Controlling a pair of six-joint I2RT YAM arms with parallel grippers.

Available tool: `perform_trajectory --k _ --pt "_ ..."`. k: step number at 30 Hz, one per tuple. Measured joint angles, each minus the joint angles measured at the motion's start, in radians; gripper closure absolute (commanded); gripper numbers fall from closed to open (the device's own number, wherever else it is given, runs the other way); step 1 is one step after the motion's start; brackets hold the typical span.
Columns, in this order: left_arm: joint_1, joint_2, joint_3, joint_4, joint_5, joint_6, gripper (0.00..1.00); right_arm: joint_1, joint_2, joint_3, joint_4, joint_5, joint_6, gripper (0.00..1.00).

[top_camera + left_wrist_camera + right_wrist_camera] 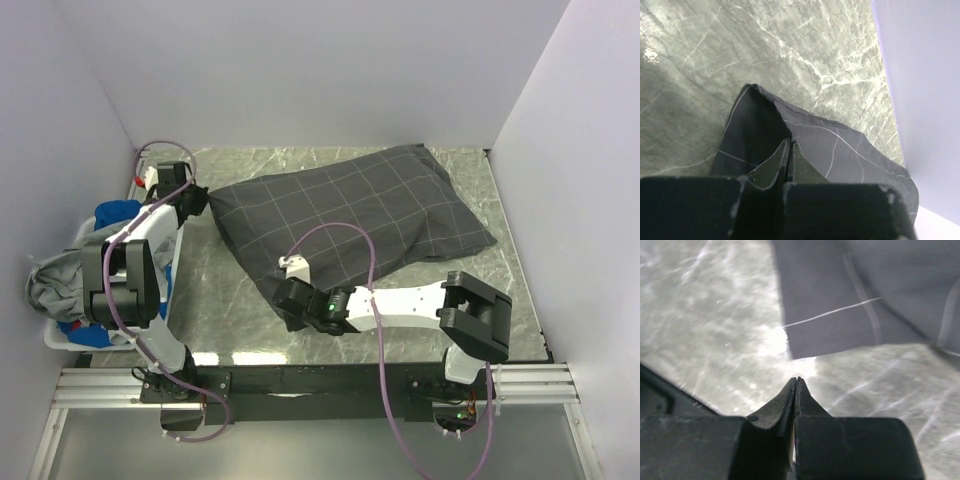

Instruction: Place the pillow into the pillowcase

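Marble-patterned table (225, 300) with white walls on three sides. The pillowcase (350, 215) lies slantwise across the middle of it, flat and empty-looking, its high end toward the far right. The pillow itself does not show anywhere. The left gripper (790, 143) is at the case's left corner, jaws pressed together on a raised fold of the fabric. The right gripper (796, 380) is at the case's near corner, jaws together with nothing between them, tips over bare table just short of the cloth edge. A bin (60, 345) at the left holds a grey garment (50, 285) and a blue cloth (115, 212).
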Motion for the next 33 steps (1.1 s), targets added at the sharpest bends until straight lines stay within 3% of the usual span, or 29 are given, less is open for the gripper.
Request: perform_trajectory --k 8,9,11,12,15,23,25,28,29,31,33 --pt "0.013 0.062 0.094 -0.048 0.000 0.039 0.99 0.031 0.047 0.201 -0.028 -0.103 -0.030 0.98" --pt "0.014 0.070 0.111 -0.058 0.000 0.046 0.99 0.031 0.050 0.230 -0.034 -0.105 -0.036 0.83" --pt "0.016 0.087 0.140 -0.067 0.000 0.059 0.99 0.031 0.052 0.270 -0.044 -0.100 -0.045 0.70" --pt "0.017 0.093 0.146 -0.068 0.000 0.061 0.99 0.031 0.052 0.280 -0.046 -0.090 -0.049 0.58" --pt "0.017 0.097 0.145 -0.068 0.001 0.065 0.99 0.031 0.052 0.267 -0.061 -0.052 -0.068 0.44" --pt "0.018 0.103 0.140 -0.067 0.012 0.071 0.99 0.022 0.184 0.186 -0.079 0.031 -0.187 0.33" --pt "0.019 0.103 0.140 -0.067 0.016 0.071 0.99 0.020 0.232 0.186 -0.083 0.043 -0.213 0.36" --pt "0.020 0.107 0.140 -0.067 0.020 0.078 0.99 0.015 0.257 0.220 -0.075 0.070 -0.240 0.57" --pt "0.020 0.108 0.140 -0.067 0.021 0.079 0.99 0.010 0.268 0.228 -0.075 0.075 -0.248 0.79" --pt "0.021 0.115 0.140 -0.067 0.026 0.083 0.99 -0.002 0.283 0.245 -0.069 0.085 -0.262 1.00" --pt "0.021 0.123 0.142 -0.069 0.028 0.086 0.99 -0.010 0.295 0.274 -0.099 0.090 -0.271 1.00"
